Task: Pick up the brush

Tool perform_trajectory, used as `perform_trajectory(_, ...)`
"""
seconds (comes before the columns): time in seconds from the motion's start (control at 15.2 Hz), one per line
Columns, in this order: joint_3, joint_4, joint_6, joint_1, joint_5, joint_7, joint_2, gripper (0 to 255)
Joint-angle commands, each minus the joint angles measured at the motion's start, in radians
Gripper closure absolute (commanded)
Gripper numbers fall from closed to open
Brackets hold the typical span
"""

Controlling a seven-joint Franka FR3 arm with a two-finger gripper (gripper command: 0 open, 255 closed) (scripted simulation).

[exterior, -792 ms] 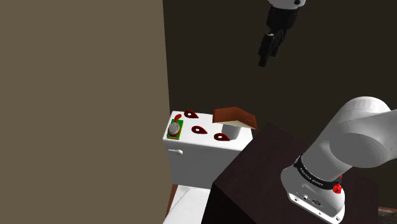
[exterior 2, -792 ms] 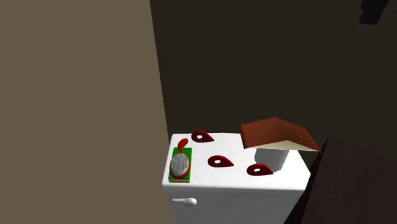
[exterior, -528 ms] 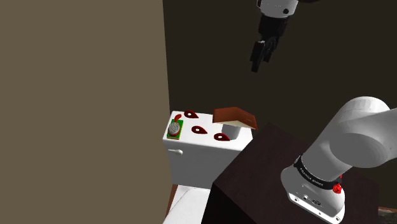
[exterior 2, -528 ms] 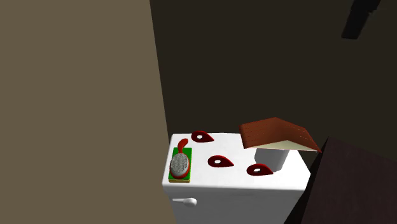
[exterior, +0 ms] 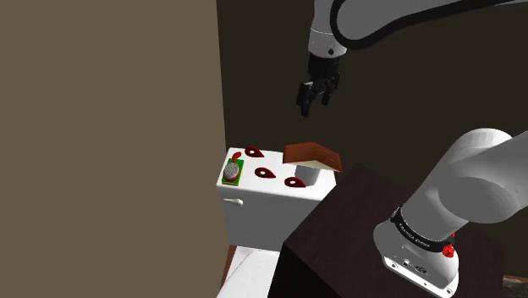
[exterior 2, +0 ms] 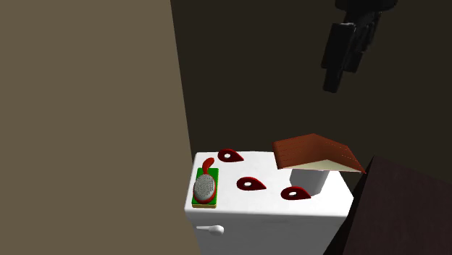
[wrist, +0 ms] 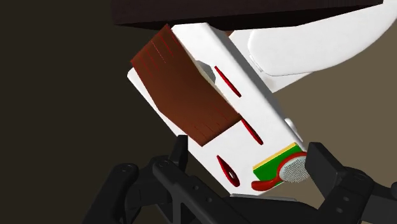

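Note:
The brush [exterior: 230, 172] has an oval grey bristle head and a short red handle. It lies on a green pad [exterior 2: 204, 206] at the end of a white toilet tank's top [exterior: 254, 207] nearest the tan wall. In the second exterior view the brush [exterior 2: 206, 187] is untouched, and in the wrist view the brush [wrist: 291, 170] sits near one finger. My black gripper [exterior: 310, 95] hangs high in the air above the tank, over the brown book and well apart from the brush. The gripper [wrist: 249, 156] is open with nothing between its fingers, and the gripper [exterior 2: 335, 76] points downward.
A brown book [exterior: 310, 154] rests on a white cup [exterior 2: 310, 179] at the tank's other end. Three dark red teardrop pieces [exterior 2: 250, 184] lie between book and brush. A tan wall [exterior: 110, 127] stands close beside the tank. The dark brown stand [exterior: 338, 245] adjoins it.
The gripper has come down and toward the shoulder view's left, closer to the tank. The objects on the tank have not moved.

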State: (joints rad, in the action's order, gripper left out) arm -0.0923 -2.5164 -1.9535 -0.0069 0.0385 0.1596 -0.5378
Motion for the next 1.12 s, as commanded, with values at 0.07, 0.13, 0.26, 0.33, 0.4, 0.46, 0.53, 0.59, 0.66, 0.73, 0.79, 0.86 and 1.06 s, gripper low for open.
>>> perform_trajectory(0.07,-0.031,0.007,-0.100,-0.002,-0.015,0.078,0.110,0)
perform_trajectory(0.13,-0.040,0.013,-0.129,-0.002,-0.018,0.103,0.147,0)
perform_trajectory(0.26,-0.057,0.030,-0.185,-0.004,-0.021,0.152,0.223,0)
perform_trajectory(0.33,-0.066,0.041,-0.212,-0.006,-0.021,0.177,0.262,0)
perform_trajectory(0.4,-0.073,0.053,-0.238,-0.006,-0.020,0.202,0.301,0)
perform_trajectory(0.46,-0.080,0.067,-0.263,-0.007,-0.017,0.227,0.341,0)
perform_trajectory(0.53,-0.087,0.082,-0.287,-0.008,-0.014,0.253,0.382,0)
perform_trajectory(0.59,-0.092,0.099,-0.310,-0.008,-0.010,0.278,0.423,0)
perform_trajectory(0.66,-0.097,0.117,-0.331,-0.008,-0.005,0.304,0.464,0)
perform_trajectory(0.73,-0.100,0.136,-0.352,-0.008,0.001,0.329,0.505,0)
perform_trajectory(0.79,-0.103,0.157,-0.371,-0.007,0.008,0.354,0.546,0)
perform_trajectory(0.86,-0.104,0.179,-0.389,-0.005,0.015,0.379,0.588,0)
perform_trajectory(1.06,-0.103,0.254,-0.434,0.006,0.037,0.452,0.711,0)
